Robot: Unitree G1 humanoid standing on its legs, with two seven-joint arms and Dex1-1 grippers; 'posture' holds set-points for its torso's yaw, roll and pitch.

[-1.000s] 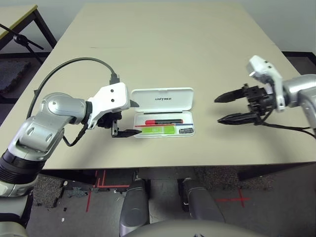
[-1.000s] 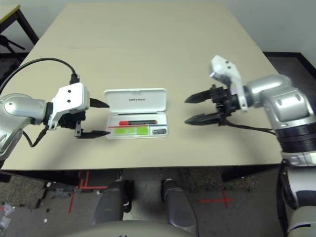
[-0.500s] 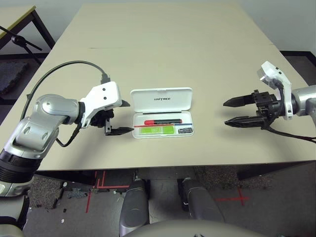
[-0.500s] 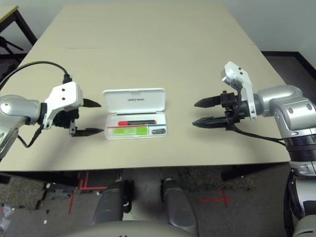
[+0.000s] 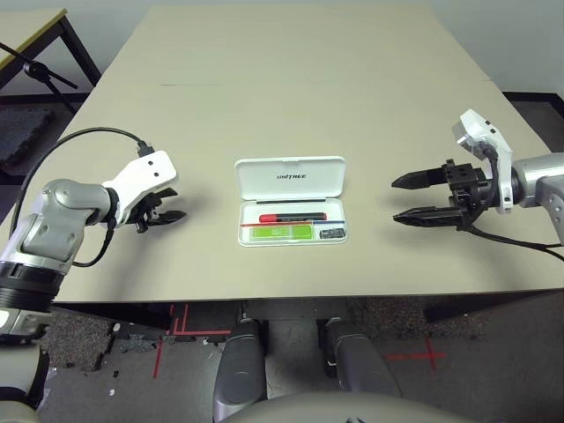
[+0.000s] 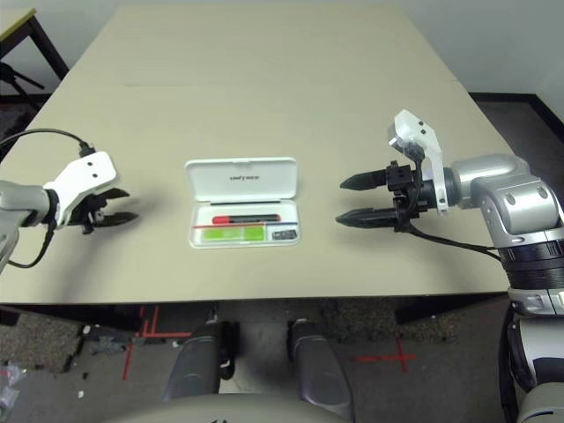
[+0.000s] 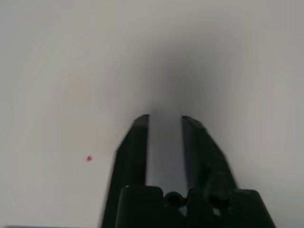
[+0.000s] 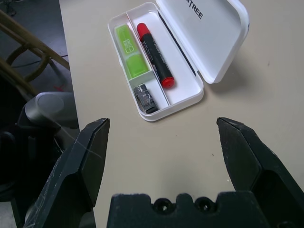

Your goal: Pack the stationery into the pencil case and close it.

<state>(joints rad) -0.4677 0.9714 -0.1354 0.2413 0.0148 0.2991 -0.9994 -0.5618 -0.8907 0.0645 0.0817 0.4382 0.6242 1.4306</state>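
Observation:
The white pencil case [image 5: 249,234] lies open at the table's middle, its lettered lid [image 5: 289,176] folded back away from me. In its tray lie the red marker [image 5: 291,216] with a black barrel, the light-green stick [image 5: 286,232] and the small dark block [image 5: 331,233]. My left gripper [image 5: 166,217] hovers over bare table well to the left of the case, its fingers [image 7: 137,142] drawn nearly together with nothing between them. My right gripper [image 5: 395,200] stands wide open to the right of the case, pointing at it. Its wrist view shows the tray [image 8: 156,115] beyond the spread fingers [image 8: 90,152].
A black cable [image 5: 79,141] loops from my left wrist over the table's left side. A dark stand and a second table corner [image 5: 31,26] sit off the far left. The tabletop [image 5: 291,79] stretches bare beyond the case. Red tape marks [image 5: 176,339] lie on the floor below the front edge.
My left gripper has pulled away leftward from the case's left edge, and its fingers have closed from wide open. The right gripper has drawn back slightly to the right and stays open.

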